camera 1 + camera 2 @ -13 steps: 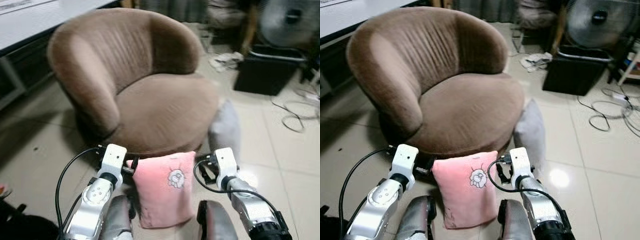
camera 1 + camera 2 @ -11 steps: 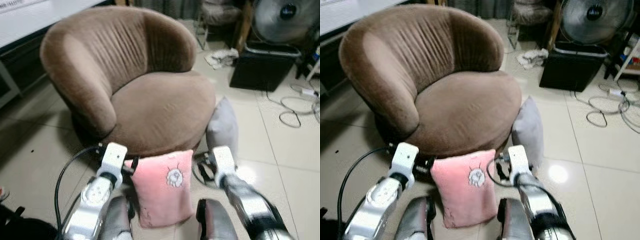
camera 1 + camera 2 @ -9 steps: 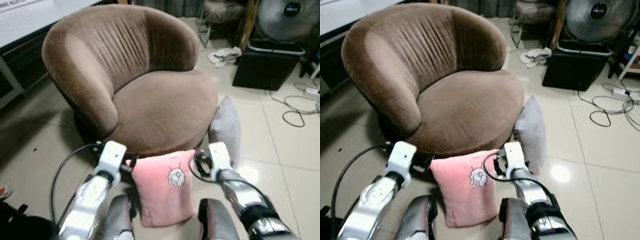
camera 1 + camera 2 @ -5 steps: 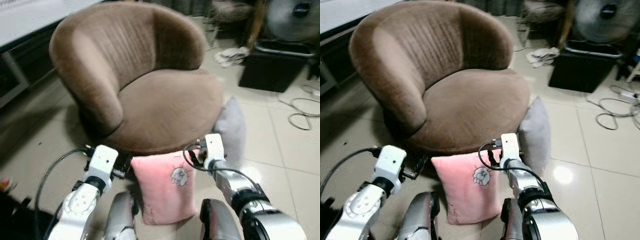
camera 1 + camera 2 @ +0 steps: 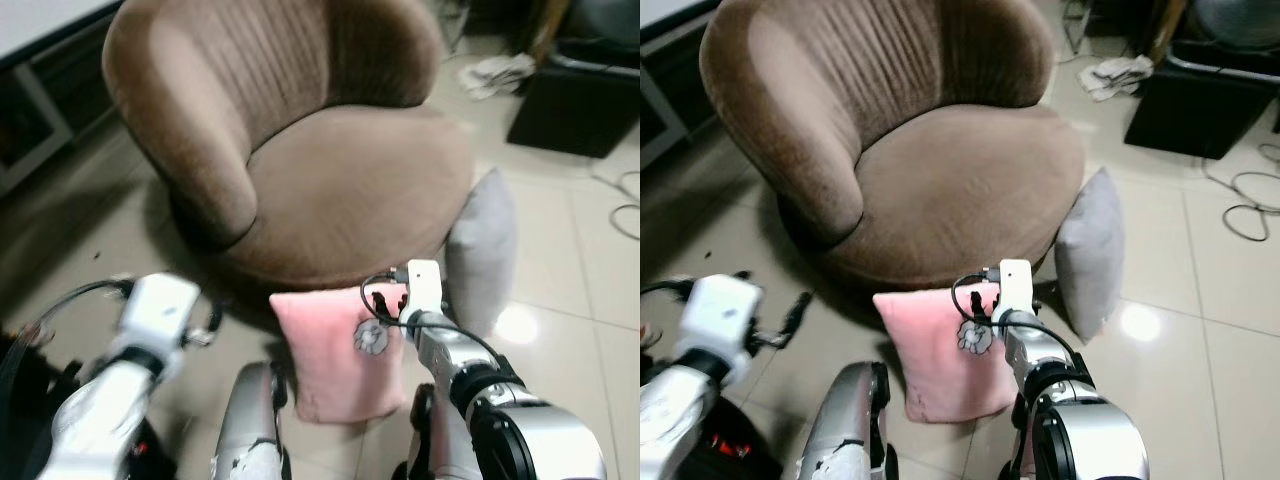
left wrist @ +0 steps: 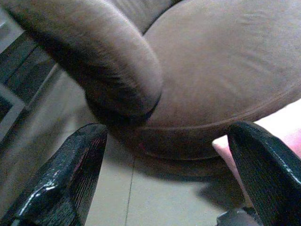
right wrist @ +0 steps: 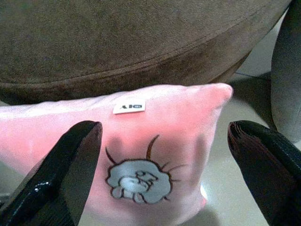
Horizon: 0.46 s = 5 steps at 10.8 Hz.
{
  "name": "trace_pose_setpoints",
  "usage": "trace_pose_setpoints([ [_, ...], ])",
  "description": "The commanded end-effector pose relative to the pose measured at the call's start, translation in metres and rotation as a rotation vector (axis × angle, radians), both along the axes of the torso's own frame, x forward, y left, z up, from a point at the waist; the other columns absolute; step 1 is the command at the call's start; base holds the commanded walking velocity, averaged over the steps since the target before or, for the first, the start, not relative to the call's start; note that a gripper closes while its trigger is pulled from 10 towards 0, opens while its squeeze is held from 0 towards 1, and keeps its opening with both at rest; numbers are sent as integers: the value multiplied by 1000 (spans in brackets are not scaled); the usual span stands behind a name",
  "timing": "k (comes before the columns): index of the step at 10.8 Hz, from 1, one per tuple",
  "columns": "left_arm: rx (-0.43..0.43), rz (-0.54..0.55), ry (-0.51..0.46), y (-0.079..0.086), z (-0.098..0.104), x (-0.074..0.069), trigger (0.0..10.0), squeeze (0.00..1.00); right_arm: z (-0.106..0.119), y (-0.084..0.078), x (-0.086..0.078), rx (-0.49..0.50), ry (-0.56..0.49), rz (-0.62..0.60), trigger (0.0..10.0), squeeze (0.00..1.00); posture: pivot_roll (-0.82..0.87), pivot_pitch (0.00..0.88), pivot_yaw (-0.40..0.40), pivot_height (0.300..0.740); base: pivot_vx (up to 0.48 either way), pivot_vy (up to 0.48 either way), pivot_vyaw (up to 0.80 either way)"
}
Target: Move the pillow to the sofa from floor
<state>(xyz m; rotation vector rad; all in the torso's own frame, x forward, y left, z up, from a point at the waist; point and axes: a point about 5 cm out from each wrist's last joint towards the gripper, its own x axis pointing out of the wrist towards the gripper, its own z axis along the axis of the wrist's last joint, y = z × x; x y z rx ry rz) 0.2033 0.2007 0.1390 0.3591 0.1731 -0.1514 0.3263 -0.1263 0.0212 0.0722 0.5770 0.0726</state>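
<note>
Your pink pillow stood on the tiled floor, propped against the front edge of the round brown sofa. It carried a small pale cartoon figure with dark lines sprouting from it, and near its top seam a white tag with dark lettering too blurred to read. Your right hand was at the pillow's upper right corner, its two black fingers spread wide on either side of the cartoon and holding nothing. Your left hand hovered off to the pillow's left, raised in front of the sofa, fingers likewise wide apart and empty; the pillow's pink edge showed just inside one fingertip. A grey pillow leaned upright against the sofa's right side, near the pink one. Farther right, a black box sat on the floor with crumpled cloth beside it and a cable looped nearby.
</note>
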Motion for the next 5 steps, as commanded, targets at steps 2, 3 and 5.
trace_pose_setpoints([
  [2, 9, 38, 23, 4, 7, -16, 10000, 0, 10, 3, 9, -52, -43, 7, 10000, 0, 603, 195, 40, 505, 0, 0, 0],
  [3, 13, 48, 30, 5, 10, -21, 10000, 0, 14, 2, 12, -78, -65, 7, 10000, 0, 620, 200, 46, 505, 0, 0, 0],
  [5, 27, 75, 38, 10, 20, -36, 10000, 0, 22, -2, 18, -53, -101, -13, 10000, 0, 674, 218, 66, 505, 0, 0, 0],
])
